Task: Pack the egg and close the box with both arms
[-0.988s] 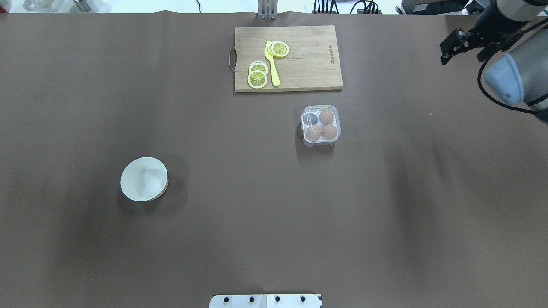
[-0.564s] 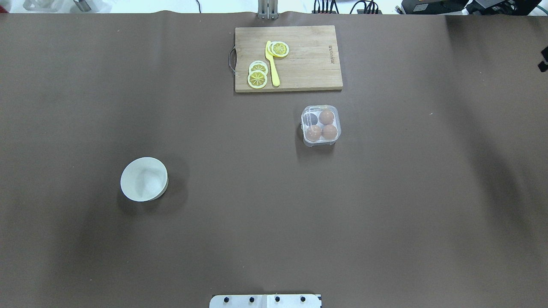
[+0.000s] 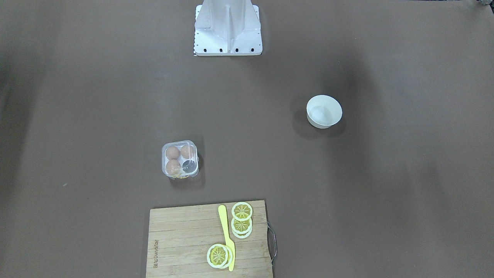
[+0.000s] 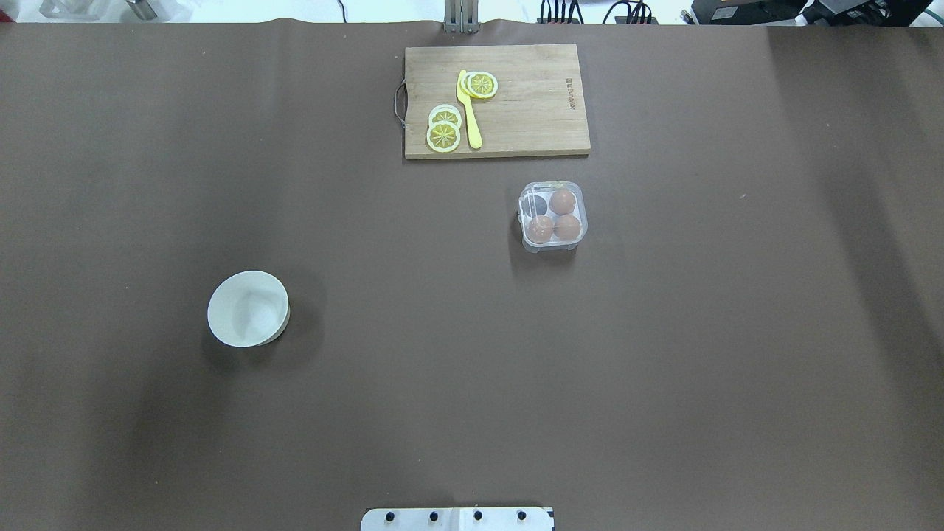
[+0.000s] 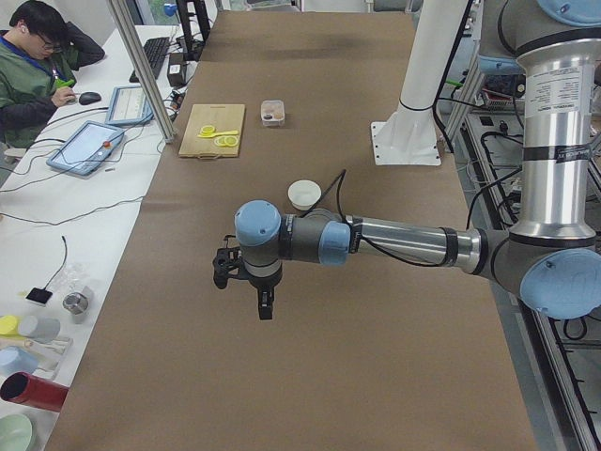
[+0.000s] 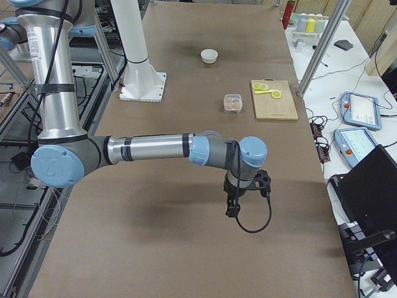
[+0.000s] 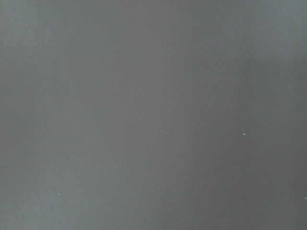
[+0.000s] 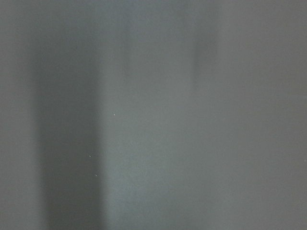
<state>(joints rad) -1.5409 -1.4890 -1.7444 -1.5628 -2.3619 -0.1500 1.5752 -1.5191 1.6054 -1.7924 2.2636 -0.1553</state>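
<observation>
The clear box (image 4: 553, 217) stands just in front of the cutting board, its lid lying down over the tray. It holds three orange-brown eggs (image 4: 563, 200) and one dark empty cell. It also shows in the front-facing view (image 3: 180, 160). Neither arm appears in the overhead or front-facing views. My left gripper (image 5: 246, 293) hangs above the table far out at the left end, well away from the box. My right gripper (image 6: 245, 197) hangs far out at the right end. I cannot tell whether either is open or shut. Both wrist views show only bare table cover.
A white bowl (image 4: 248, 308) sits on the left half. A wooden cutting board (image 4: 531, 103) with lemon slices (image 4: 444, 130) and a yellow knife (image 4: 470, 110) lies at the far edge. The white stand (image 3: 227, 27) is at the robot's side. An operator (image 5: 38, 56) sits beyond the far edge.
My right arm, at the overhead view's top right a second ago, has moved out past the right edge and no longer shows there. The box, eggs and bowl have not moved.
</observation>
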